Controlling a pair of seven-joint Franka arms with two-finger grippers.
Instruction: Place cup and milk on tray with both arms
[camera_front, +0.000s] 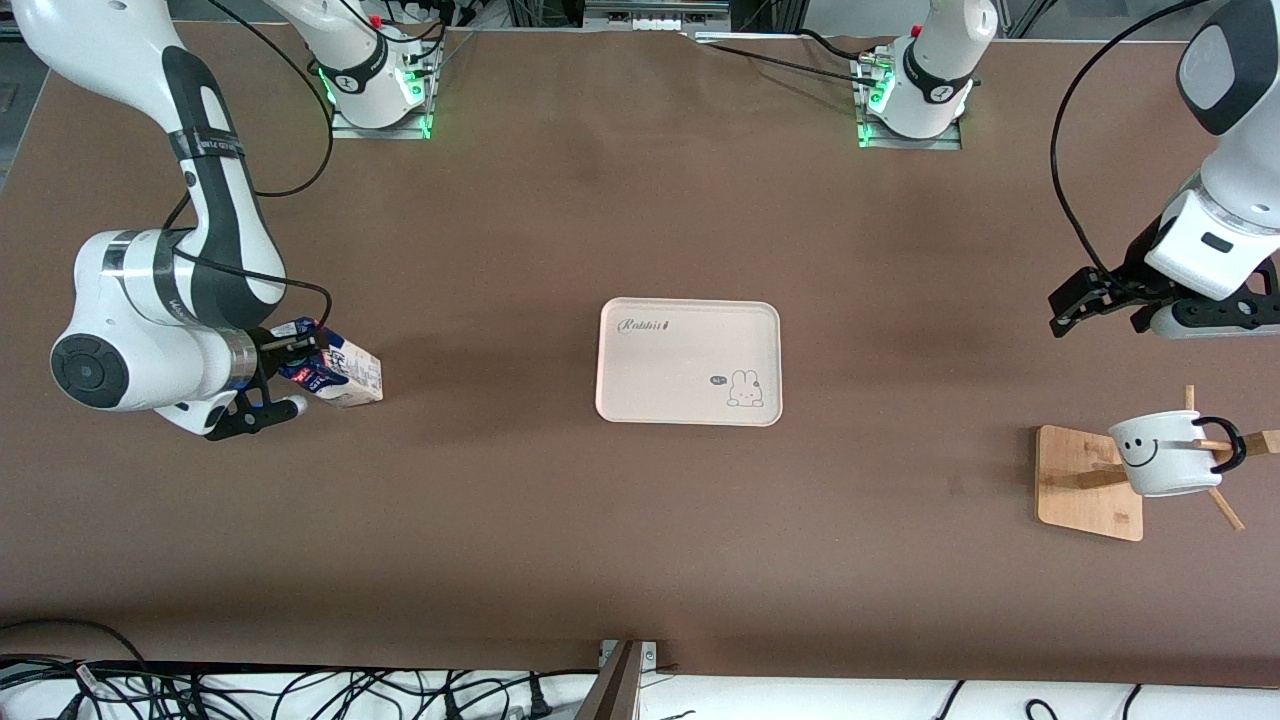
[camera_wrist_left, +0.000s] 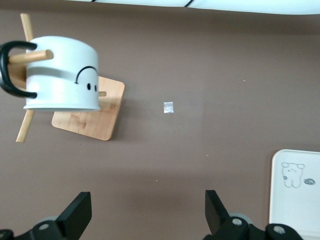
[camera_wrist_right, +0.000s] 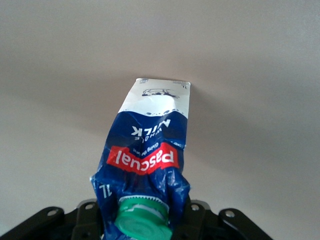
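Observation:
The milk (camera_front: 342, 373) is a blue and white carton standing upright at the right arm's end of the table. My right gripper (camera_front: 293, 377) is shut on its gabled top, and the carton (camera_wrist_right: 147, 150) is creased there just past the green cap (camera_wrist_right: 142, 220). The white cup (camera_front: 1163, 455) with the smiley face hangs by its black handle on a wooden stand's peg at the left arm's end. My left gripper (camera_front: 1072, 306) hovers open and empty over the table beside the stand, with the cup (camera_wrist_left: 62, 75) ahead of its fingers (camera_wrist_left: 75, 215). The cream tray (camera_front: 670, 365) lies empty at mid-table.
The stand's square wooden base (camera_front: 1085, 490) and slanting pegs (camera_front: 1225, 510) sit under and around the cup. A small pale scrap (camera_wrist_left: 168, 107) lies on the brown tabletop between the stand and the tray (camera_wrist_left: 297, 200). Cables run along the table's front edge.

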